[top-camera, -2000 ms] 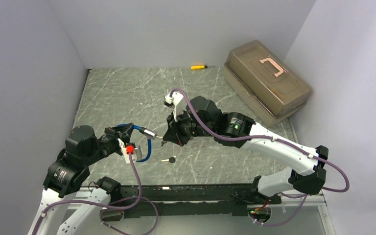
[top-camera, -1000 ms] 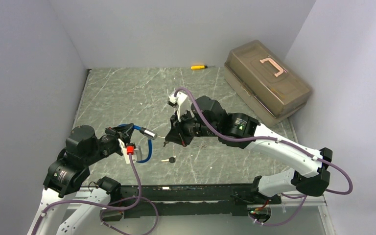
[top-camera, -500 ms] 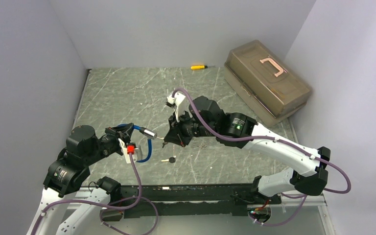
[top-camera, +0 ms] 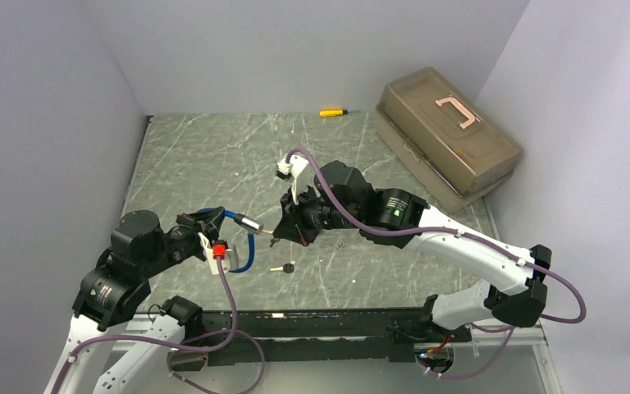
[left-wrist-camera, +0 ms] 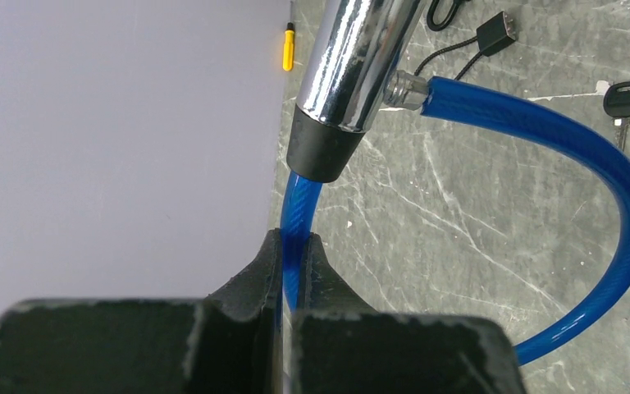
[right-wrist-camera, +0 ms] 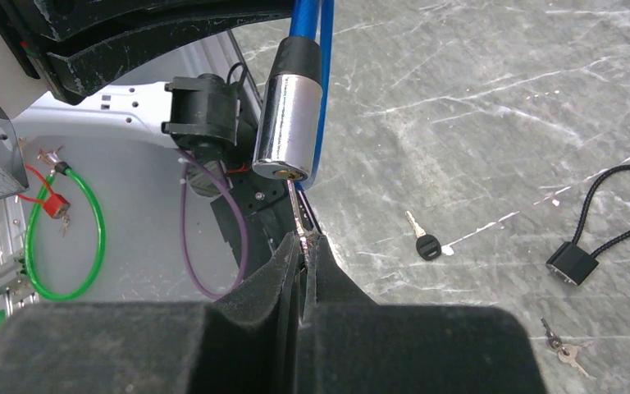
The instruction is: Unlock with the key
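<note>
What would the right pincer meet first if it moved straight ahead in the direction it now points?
Probably the chrome lock barrel directly ahead: the key held in the right pincer reaches its keyhole face.

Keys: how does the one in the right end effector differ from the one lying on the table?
The held key is pinched in the right end effector, with its blade tip at the keyhole of the lock. The loose key lies flat on the table, and nothing touches it. The held key shows only its blade, its head hidden between the fingers. The loose key shows a black head too. Both have silvery blades.
</note>
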Controlling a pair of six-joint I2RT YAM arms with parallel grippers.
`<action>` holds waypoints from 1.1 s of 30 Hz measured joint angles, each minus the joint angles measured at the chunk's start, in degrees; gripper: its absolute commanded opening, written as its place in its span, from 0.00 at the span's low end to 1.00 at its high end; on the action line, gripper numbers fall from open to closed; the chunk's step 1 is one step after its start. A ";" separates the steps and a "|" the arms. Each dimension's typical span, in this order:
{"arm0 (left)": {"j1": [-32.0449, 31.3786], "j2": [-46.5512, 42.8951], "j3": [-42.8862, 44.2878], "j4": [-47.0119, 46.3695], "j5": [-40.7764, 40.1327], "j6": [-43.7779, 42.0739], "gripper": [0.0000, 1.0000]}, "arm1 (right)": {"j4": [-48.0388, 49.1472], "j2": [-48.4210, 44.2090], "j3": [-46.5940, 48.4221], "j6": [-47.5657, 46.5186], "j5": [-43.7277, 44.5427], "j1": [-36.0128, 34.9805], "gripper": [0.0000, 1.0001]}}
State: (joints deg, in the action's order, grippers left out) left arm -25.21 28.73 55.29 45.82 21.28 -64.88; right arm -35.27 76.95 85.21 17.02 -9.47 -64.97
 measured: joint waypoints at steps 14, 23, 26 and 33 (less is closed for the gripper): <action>-0.15 -0.02 0.00 1.25 -0.04 0.00 0.00 | 0.00 0.70 0.09 0.02 0.15 0.00 0.00; -0.15 -0.02 0.00 2.19 -1.38 0.00 0.00 | -0.74 2.60 1.11 0.83 0.20 0.00 0.00; -0.15 -0.02 0.00 2.29 -2.40 -0.02 0.00 | -0.72 3.52 1.38 1.49 0.35 0.00 0.00; -0.42 -0.02 0.00 2.62 -4.11 0.02 0.00 | -0.24 4.68 1.51 3.17 1.07 0.00 0.00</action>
State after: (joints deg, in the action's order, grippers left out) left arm -25.63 28.71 55.29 48.45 17.17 -64.86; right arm -35.51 81.62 86.72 20.18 -8.40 -64.97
